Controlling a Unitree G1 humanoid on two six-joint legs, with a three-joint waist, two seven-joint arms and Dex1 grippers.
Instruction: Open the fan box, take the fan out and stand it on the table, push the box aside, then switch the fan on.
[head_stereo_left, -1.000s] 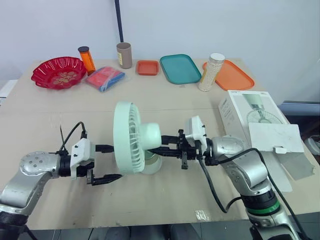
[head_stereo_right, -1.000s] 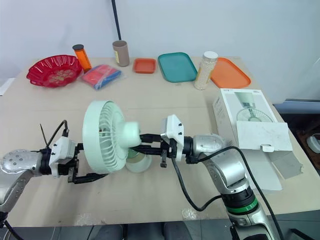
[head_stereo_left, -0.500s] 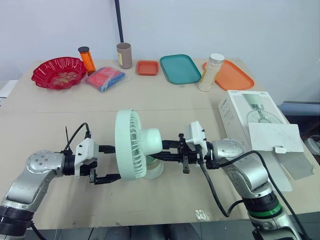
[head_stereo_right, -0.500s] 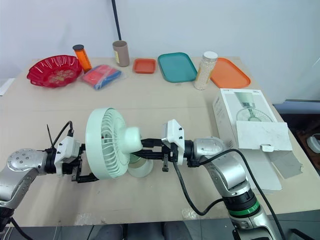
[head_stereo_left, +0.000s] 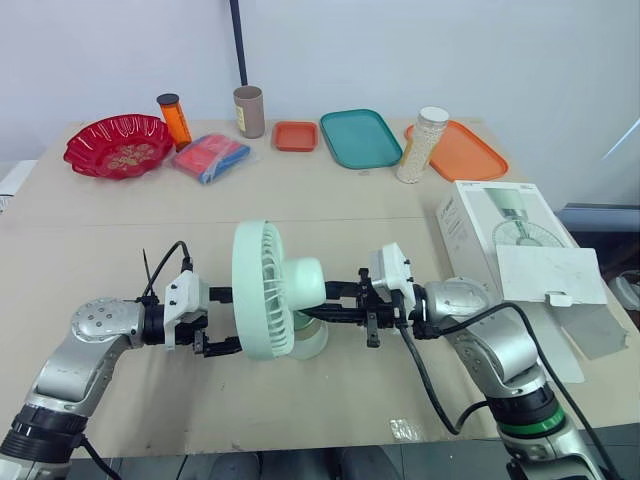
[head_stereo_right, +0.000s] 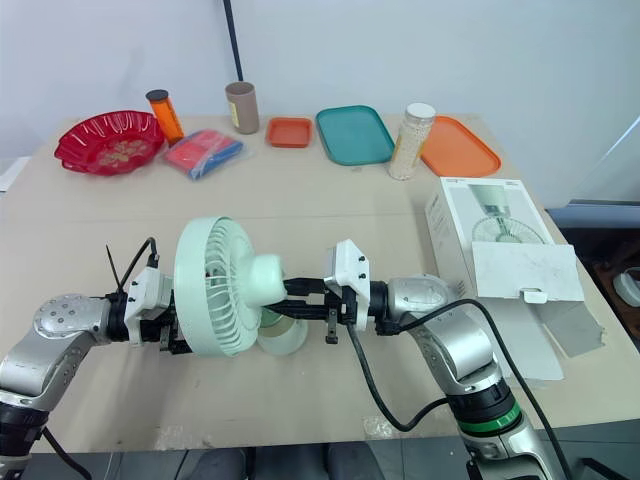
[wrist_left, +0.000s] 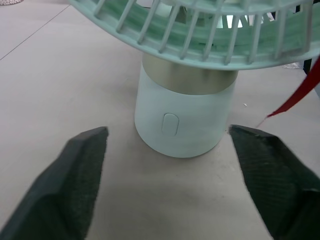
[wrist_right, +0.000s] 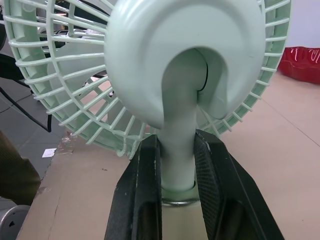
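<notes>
Left eye view shows the pale green fan (head_stereo_left: 265, 290) standing upright on the tabletop (head_stereo_left: 340, 205) in the lower centre of the frame, and the right gripper (wrist_right: 177, 142) reaches in from the right, clamped on the fan's neck just behind the grille. At the lower left, the left gripper (wrist_left: 167, 131) is closing its fingers just in front of the fan's round base (wrist_left: 200, 132) without touching it, and faces the small oval button (wrist_left: 170, 124) on that base. The fan box (head_stereo_left: 515, 250) lies on the tabletop at the right of the frame with its flap folded out, apart from the fan.
</notes>
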